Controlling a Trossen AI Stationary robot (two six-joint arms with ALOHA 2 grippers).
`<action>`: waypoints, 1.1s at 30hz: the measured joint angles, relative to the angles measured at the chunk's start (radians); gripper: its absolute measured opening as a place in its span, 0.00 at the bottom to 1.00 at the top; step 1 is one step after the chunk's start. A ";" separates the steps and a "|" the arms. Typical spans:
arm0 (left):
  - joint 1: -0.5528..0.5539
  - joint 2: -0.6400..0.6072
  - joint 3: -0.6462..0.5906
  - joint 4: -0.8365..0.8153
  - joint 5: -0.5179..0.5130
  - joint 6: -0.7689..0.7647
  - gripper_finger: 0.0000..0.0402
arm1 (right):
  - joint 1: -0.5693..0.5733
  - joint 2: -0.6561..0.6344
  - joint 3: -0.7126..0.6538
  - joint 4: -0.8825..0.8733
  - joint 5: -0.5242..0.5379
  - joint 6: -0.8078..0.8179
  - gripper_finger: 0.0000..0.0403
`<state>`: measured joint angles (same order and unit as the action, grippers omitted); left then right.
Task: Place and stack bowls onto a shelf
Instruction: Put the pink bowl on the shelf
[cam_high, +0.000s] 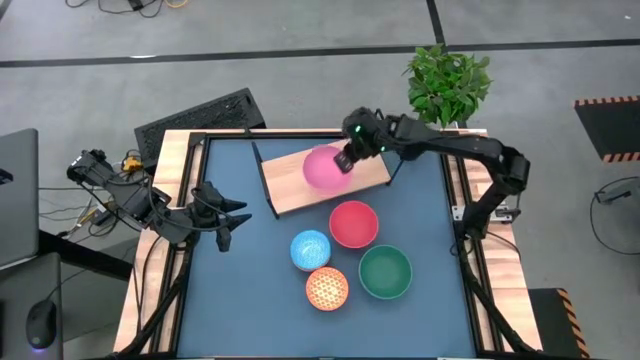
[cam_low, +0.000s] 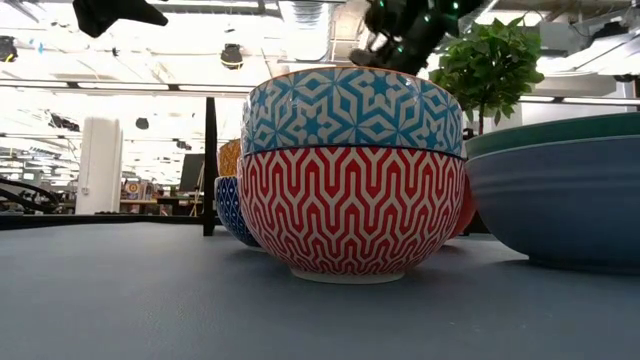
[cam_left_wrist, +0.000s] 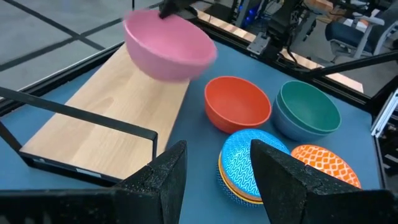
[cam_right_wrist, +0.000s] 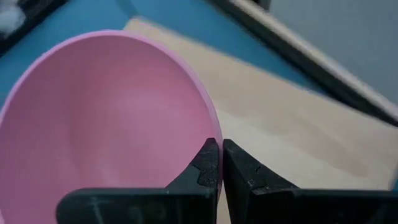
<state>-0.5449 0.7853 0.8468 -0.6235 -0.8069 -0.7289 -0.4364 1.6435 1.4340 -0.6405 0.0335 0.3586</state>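
Note:
My right gripper (cam_high: 345, 160) is shut on a plain pink bowl (cam_high: 322, 167) over the light-wood shelf board (cam_high: 295, 190), which has a thin black wire frame (cam_left_wrist: 93, 118). On the blue mat near the board stand a red bowl (cam_high: 353, 223), a blue-patterned bowl (cam_high: 310, 249), an orange-patterned bowl (cam_high: 327, 288) and a green bowl (cam_high: 385, 272). In the left wrist view the green bowl (cam_left_wrist: 309, 107) sits inside a grey-blue one (cam_left_wrist: 292, 132). My left gripper (cam_high: 232, 214) waits open above the table's left side. My right gripper (cam_right_wrist: 219, 155) pinches the pink bowl's rim (cam_right_wrist: 211, 127) on the side toward the table's right, one finger inside the bowl and one outside. The fingers come slanting down from the right. In the left wrist view the bowl (cam_left_wrist: 169, 45) hangs tilted, lifted clear above the board.
A potted plant (cam_high: 448, 82) stands beyond the table's far right corner and a keyboard (cam_high: 200, 118) beyond the far left. A wooden rim (cam_high: 172, 170) borders the mat. The board's left half (cam_left_wrist: 106, 106) is bare wood.

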 joint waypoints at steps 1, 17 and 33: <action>0.000 0.000 0.000 0.000 0.002 -0.001 0.40 | -0.024 -0.002 -0.005 -0.003 -0.007 0.008 0.07; 0.002 0.000 0.000 0.000 -0.002 0.005 0.40 | -0.189 0.031 -0.083 -0.088 -0.032 0.025 0.07; 0.002 0.000 0.000 0.000 -0.002 0.008 0.40 | -0.168 0.085 -0.080 -0.071 0.094 0.026 0.11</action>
<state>-0.5426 0.7856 0.8467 -0.6231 -0.8085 -0.7205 -0.6048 1.7287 1.3540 -0.7119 0.1270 0.3841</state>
